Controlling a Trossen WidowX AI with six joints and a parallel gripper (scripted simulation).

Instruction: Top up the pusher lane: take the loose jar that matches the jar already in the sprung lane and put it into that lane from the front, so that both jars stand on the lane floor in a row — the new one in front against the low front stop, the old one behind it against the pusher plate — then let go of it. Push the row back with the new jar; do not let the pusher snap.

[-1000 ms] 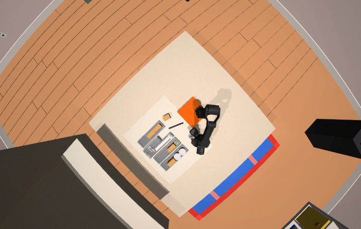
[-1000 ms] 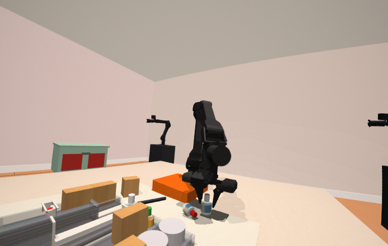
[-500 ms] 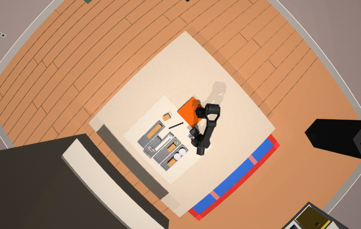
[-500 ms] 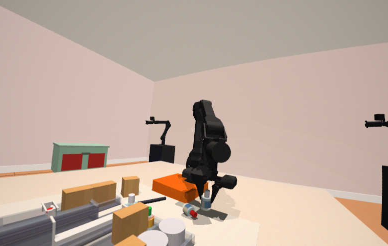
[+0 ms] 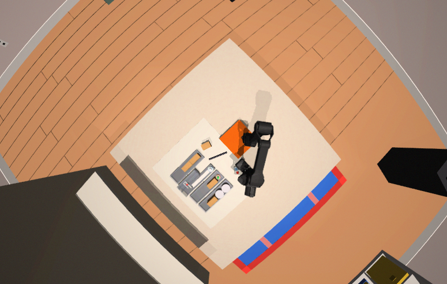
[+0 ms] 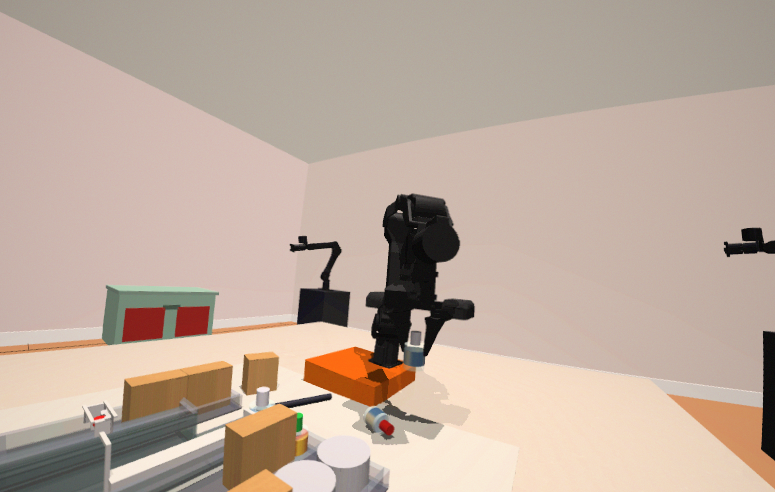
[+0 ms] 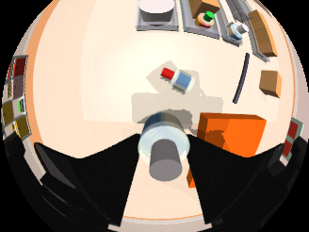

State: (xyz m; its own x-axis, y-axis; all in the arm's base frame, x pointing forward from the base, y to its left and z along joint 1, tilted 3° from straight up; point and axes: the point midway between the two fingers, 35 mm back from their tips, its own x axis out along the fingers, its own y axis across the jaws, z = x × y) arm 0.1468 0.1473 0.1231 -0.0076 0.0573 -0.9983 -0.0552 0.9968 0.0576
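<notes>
My gripper [image 6: 414,359] [image 7: 162,139] is shut on an upright jar with a grey-white cap [image 6: 416,337] [image 7: 165,169] and a blue label. It holds the jar above the table, beside the orange block. The jar in the sprung lane [image 5: 210,169] [image 6: 262,397] [image 7: 238,31] has a white cap and stands at the lane's front end; its lower part is mostly hidden in the exterior view. A long white bar [image 5: 201,178] runs behind it. Another loose jar with a red cap [image 5: 236,171] [image 6: 375,419] [image 7: 182,80] lies on its side below and ahead of my gripper.
The orange block [image 5: 232,137] [image 6: 341,369] [image 7: 235,132] is close to the gripper. A dark rod [image 5: 218,155] [image 6: 304,400] [image 7: 242,77] and a wooden block [image 5: 206,145] [image 6: 260,372] [image 7: 270,83] lie near the lanes. Neighbouring lanes hold a green-capped jar [image 7: 205,20] and white cylinders [image 5: 225,187] [image 6: 343,461].
</notes>
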